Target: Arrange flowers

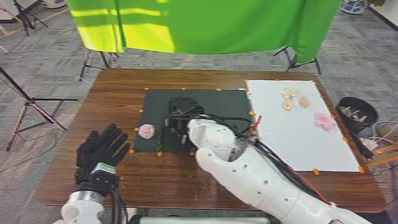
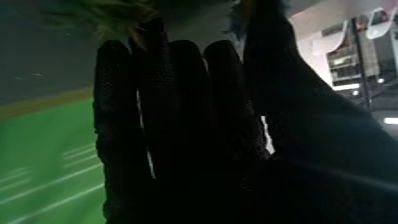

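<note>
**Right hand over the dark mat, greenery at its fingertips**

Leafy sprig (image 2: 105, 17) at the tips of my right hand (image 1: 185, 106): I judge it light and springy, its leaves easily crushed. A low, gentle pinch on its stem, clear of the leaves, would suit it best; contact cannot be told.

Pink flower (image 1: 147, 131), just left of the same hand on the dark mat (image 1: 233, 101): soft, fragile petals, I expect. A narrow green strip (image 1: 160, 145) beside it, probably a stem, would offer the firmer hold.

Beyond my right forearm, on the white board (image 1: 289, 150): a larger pink bloom (image 1: 325, 121) and 3 small pale blossoms (image 1: 290, 93), likely as delicate.

Pose: my right hand points away from me, fingers about half open, pinching nothing that I can make out. Well apart to its left, my left hand (image 1: 102, 150) hovers spread, idle.
</note>
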Controlling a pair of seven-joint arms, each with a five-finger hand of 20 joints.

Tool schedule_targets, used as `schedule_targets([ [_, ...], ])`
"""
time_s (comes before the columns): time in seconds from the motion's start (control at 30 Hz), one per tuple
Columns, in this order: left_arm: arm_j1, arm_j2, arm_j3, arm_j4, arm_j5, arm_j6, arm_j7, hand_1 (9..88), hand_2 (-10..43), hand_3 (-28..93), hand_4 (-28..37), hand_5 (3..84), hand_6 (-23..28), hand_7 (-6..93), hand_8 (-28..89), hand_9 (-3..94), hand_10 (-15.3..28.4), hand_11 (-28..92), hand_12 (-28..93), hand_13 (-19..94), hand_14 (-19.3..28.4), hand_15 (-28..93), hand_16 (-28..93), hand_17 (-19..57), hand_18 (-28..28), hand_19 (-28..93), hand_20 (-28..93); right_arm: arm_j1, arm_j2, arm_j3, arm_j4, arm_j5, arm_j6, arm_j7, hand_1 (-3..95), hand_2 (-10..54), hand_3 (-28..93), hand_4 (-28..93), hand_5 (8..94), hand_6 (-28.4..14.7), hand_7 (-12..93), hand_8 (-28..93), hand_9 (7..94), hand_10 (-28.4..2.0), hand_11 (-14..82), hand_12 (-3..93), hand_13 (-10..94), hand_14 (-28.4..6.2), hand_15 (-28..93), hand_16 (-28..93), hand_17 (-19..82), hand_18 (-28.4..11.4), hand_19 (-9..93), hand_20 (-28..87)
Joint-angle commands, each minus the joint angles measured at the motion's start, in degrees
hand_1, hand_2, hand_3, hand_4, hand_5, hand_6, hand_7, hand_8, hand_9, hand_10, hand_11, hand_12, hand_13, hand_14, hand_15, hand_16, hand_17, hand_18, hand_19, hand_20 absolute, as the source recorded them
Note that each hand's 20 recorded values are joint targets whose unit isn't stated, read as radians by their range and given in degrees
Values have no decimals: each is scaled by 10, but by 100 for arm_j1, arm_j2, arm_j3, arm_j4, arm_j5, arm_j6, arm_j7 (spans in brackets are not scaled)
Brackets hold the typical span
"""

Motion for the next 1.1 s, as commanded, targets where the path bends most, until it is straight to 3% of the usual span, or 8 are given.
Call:
schedule_targets([
  [0.03,5,-32,24,19,21,-32,-44,276,157,725,-283,428,111,173,-90,324,167,289,106,218,165,410,-88,-75,148,374,94,87,-68,-43,28,0,209,239,465,-95,807,-283,585,-16,190,-137,615,-139,125,147,599,-111,352,199,242,-194,641,281],
  [0.33,14,-53,10,20,12,-43,-25,276,157,726,-283,428,111,173,-90,323,167,288,106,218,166,411,-88,-75,148,374,94,80,37,2,-177,166,-41,253,455,-95,810,-283,585,-21,184,-134,612,-143,125,146,595,-114,358,193,239,-197,645,279],
  [0.57,100,-75,-33,-6,-13,-29,40,276,157,725,-283,429,111,173,-90,323,167,287,106,218,166,410,-88,-75,148,374,94,158,277,100,-664,554,-80,254,441,-95,817,-283,570,-28,177,-133,593,-152,119,145,576,-121,359,191,230,-198,640,275],
  [0.7,160,-98,-50,-21,-32,-29,83,276,157,725,-283,428,111,173,-90,324,166,288,106,218,166,410,-88,-75,148,374,94,123,453,305,-1022,660,-372,200,432,-95,816,-283,565,-31,173,-131,584,-154,116,144,567,-125,358,187,227,-199,638,273],
  [0.83,232,-179,-113,-65,-8,-54,66,276,157,725,-283,428,111,174,-90,324,166,288,106,218,166,410,-88,-75,148,374,94,-11,992,730,-1553,726,-418,249,426,-95,814,-283,554,-33,164,-129,568,-159,110,143,558,-129,354,183,227,-200,639,271],
  [0.97,344,-135,-165,-116,-50,-68,260,275,157,726,-283,428,111,173,-90,323,166,287,106,218,166,409,-88,-75,148,374,94,-215,1782,1458,-1910,631,-460,288,424,-95,808,-283,551,-33,159,-126,559,-161,104,141,547,-132,346,179,226,-201,640,270],
  [1.1,406,-89,-231,-149,-30,-121,337,275,157,726,-283,428,110,173,-90,323,166,287,106,218,166,409,-88,-75,148,374,94,-520,2483,2224,-2064,918,-410,780,420,-95,803,-283,551,-33,156,-122,551,-160,97,139,540,-132,331,174,224,-201,642,268],
])
